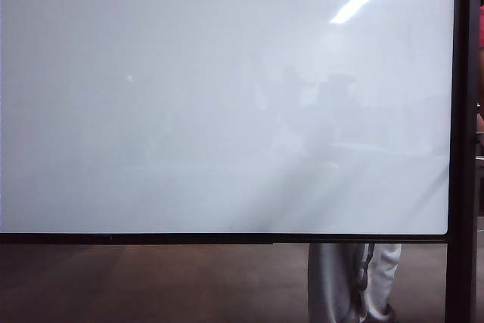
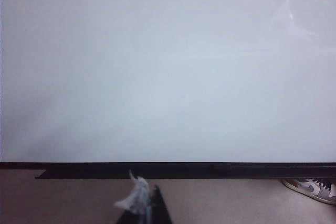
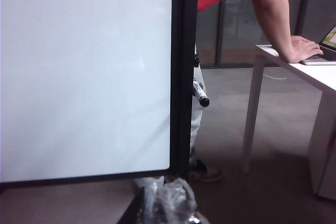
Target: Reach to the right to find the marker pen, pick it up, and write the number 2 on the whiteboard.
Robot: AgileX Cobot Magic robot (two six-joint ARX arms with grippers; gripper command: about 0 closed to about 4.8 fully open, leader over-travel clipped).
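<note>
The whiteboard (image 1: pixel 227 111) fills the exterior view, glossy white with a thin black frame, and no number 2 is in view on it. Neither gripper shows in that view. The marker pen (image 3: pixel 199 94), pale barrel with a dark end, sticks out tilted from behind the board's dark post (image 3: pixel 184 77). My right gripper (image 3: pixel 168 205), wrapped in clear plastic, sits low and shut, well short of the pen and empty. My left gripper (image 2: pixel 148 203), with a scrap of white wrap on it, points at the board's bottom frame (image 2: pixel 168 170); its fingers meet in one wedge and hold nothing.
A person in a red top stands behind the post, legs (image 1: pixel 348 285) showing under the board and one shoe (image 2: pixel 312 188) on the floor. Their hand (image 3: pixel 302 48) leans on a white table (image 3: pixel 294 72) with a laptop (image 3: pixel 326 51), right of the board.
</note>
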